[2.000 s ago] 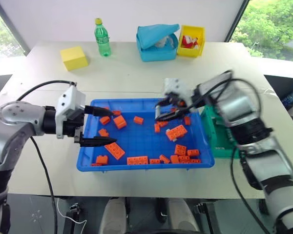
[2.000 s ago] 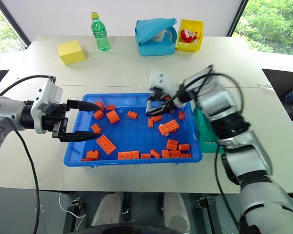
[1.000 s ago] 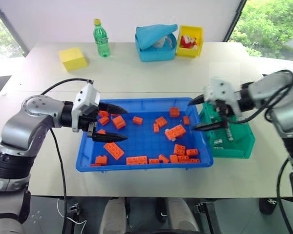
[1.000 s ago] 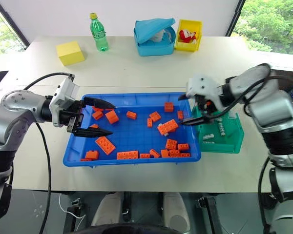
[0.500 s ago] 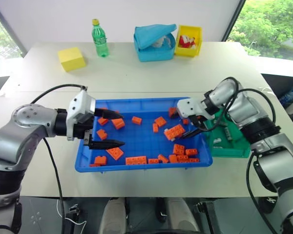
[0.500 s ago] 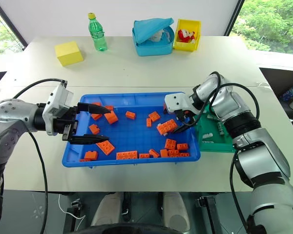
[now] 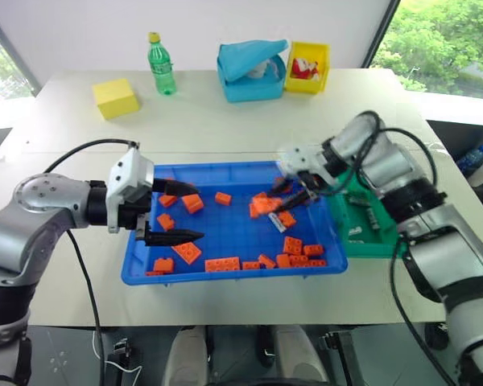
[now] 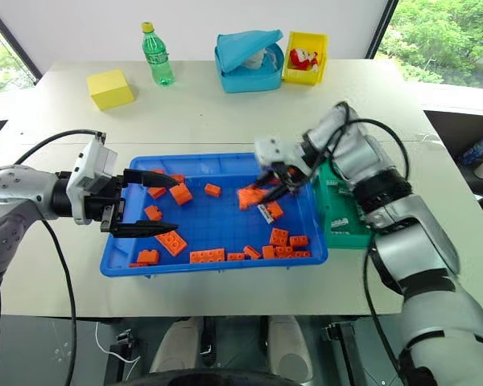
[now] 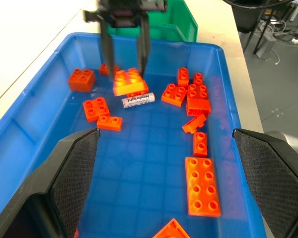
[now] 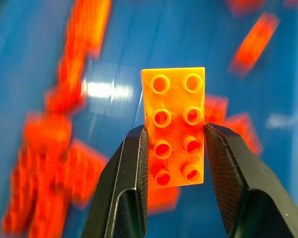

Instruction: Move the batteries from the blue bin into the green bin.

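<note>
Right pincer (image 10: 174, 148): clamped on an orange eight-stud brick (image 10: 173, 133), held above the right half of the blue bin (image 7: 225, 277). Left pincer (image 7: 175, 213): fingers spread wide, holding nothing, over the bin's left end. Battery (image 9: 137, 100): one silver cell lying on the bin floor among scattered orange bricks (image 7: 224, 263), just below the held brick. Green bin (image 7: 369, 241): on the worktop (image 7: 225, 121), touching the blue bin's right side.

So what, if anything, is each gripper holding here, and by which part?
The right gripper pinches an orange eight-stud toy brick by its two long sides, over the blue plastic bin. The left gripper is open, holding nothing.
</note>
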